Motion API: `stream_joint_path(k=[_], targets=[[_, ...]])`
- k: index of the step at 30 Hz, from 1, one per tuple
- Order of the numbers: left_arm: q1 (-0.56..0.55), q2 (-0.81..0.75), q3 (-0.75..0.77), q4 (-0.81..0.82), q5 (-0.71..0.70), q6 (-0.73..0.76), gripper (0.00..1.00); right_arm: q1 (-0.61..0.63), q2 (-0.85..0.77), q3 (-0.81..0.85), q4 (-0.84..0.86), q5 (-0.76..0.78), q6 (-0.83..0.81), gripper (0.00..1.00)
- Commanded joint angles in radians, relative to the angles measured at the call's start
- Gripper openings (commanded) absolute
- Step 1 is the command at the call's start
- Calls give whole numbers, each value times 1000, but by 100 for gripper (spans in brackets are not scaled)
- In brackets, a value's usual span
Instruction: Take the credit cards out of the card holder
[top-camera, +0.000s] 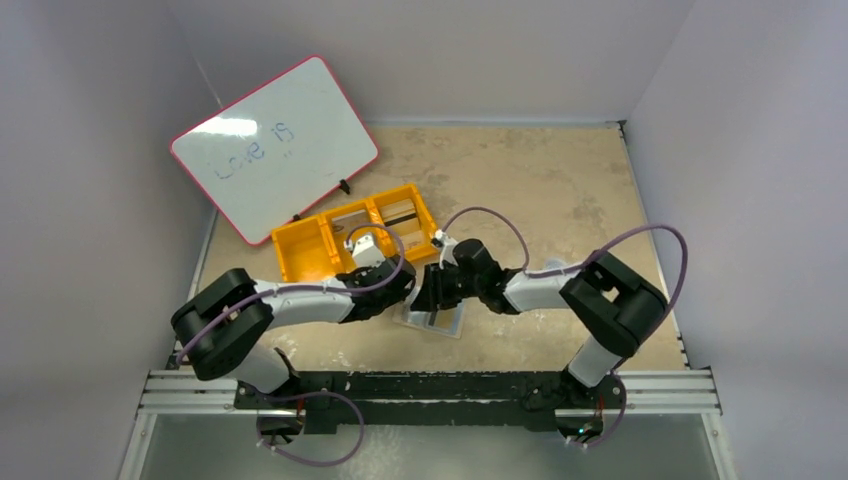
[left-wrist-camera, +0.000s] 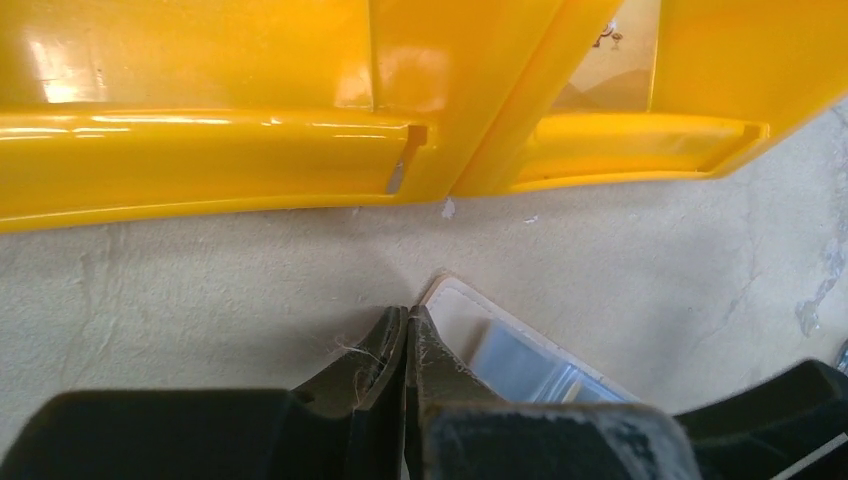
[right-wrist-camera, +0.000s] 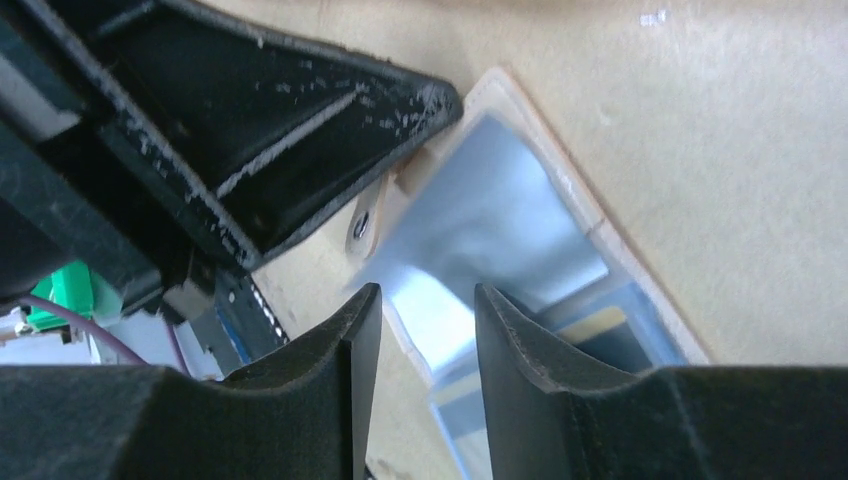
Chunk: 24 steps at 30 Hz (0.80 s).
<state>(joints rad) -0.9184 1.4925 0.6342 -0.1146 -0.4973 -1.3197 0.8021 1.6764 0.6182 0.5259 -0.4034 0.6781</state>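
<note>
Overhead, card holder (top-camera: 441, 324) partly hidden; right wrist shows it open

The top camera looks down from high behind the near edge over the whole table (top-camera: 560, 190). Both wrist cameras sit close over the card holder (left-wrist-camera: 500, 340) (right-wrist-camera: 500, 210), apparently facing each other; the left also sees the yellow bin (left-wrist-camera: 200, 150).

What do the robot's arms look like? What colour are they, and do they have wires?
Both arms, the left arm and the right arm, have chunky black joints joined by pale grey-white tubes. A thin purple cable loops along each one. The left end effector and right end effector each have two black wedge-shaped fingers, scuffed with pale flecks.
</note>
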Motion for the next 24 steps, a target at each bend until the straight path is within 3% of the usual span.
stream_joint_path(k=[1, 4, 8, 10, 14, 21, 24], targets=[[-11, 37, 17, -59, 41, 42, 0, 5, -182, -15, -135, 55, 14, 45], [-17, 31, 15, -64, 38, 54, 0, 4, -284, 11, -277, 226, 22, 46], [-18, 7, -8, -60, 30, 39, 0, 5, -297, 17, -405, 363, 74, 43], [-19, -13, -23, -51, 32, 28, 0, 5, -283, 15, -447, 383, 94, 38], [-27, -52, -60, -19, 24, 2, 0, 5, -240, 12, -371, 326, 64, 28], [-33, -83, -56, -20, 28, 11, 0, 28, -101, 179, -460, 402, -56, 27], [-36, -119, -55, -22, 11, 13, 8, 57, -63, 202, -496, 469, -74, 23]])
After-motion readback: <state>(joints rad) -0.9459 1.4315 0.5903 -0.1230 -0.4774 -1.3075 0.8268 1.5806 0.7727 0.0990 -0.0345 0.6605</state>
